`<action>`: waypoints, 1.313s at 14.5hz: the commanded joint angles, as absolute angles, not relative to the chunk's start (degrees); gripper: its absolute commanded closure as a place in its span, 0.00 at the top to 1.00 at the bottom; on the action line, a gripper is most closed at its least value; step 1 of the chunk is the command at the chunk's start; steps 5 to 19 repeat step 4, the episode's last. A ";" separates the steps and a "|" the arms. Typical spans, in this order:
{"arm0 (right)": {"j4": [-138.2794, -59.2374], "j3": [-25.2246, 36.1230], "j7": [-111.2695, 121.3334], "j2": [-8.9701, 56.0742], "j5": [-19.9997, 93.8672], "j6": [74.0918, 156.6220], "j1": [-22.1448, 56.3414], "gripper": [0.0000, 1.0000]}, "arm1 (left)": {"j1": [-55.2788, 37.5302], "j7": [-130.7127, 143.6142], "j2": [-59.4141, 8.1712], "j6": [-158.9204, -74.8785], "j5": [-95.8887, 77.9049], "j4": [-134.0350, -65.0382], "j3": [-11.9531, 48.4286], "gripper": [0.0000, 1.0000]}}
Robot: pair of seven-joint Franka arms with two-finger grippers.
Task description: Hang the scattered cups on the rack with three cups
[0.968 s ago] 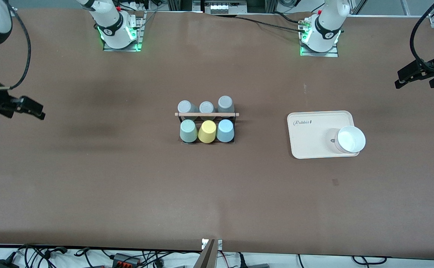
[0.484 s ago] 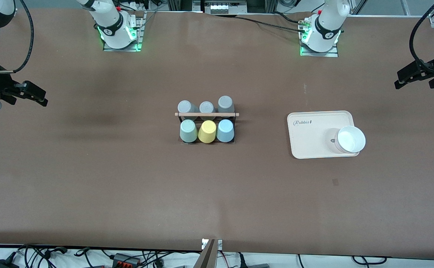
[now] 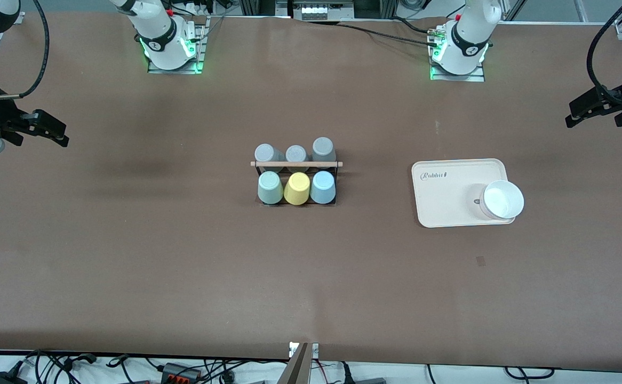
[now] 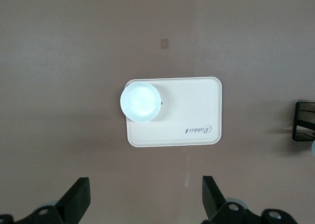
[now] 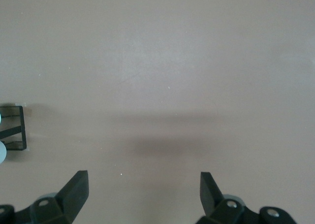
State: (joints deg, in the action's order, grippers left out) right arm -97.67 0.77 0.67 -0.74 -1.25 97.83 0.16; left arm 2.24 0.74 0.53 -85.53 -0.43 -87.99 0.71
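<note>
Black rack [image 3: 296, 178] at table centre: mint cup [image 3: 270, 188] and blue cup [image 3: 323, 187] seated on its camera-side pegs | right gripper [image 3: 49, 129] spread wide, empty, has been drawn farther from rack | left gripper [image 3: 591, 108] wide, empty, unmoved | hanging judged complete

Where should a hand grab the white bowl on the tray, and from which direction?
Grip the white bowl by its rim, one finger inside and one outside, coming straight down. It sits upright and open at a corner of the cream tray, so its mouth faces up, and it looks too wide to span. The open left hand is the closer one.
</note>
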 commanded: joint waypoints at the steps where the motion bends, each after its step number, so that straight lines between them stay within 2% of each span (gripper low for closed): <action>1: -98.26 0.61 2.02 -1.85 -1.49 97.03 -0.09 1.00 | 2.29 -0.35 0.00 -84.64 -0.53 -86.48 0.53 1.00; 19: -98.17 0.70 2.02 -1.76 -1.41 97.29 -0.09 1.00 | 2.29 -0.26 0.00 -84.64 -0.53 -86.48 0.53 1.00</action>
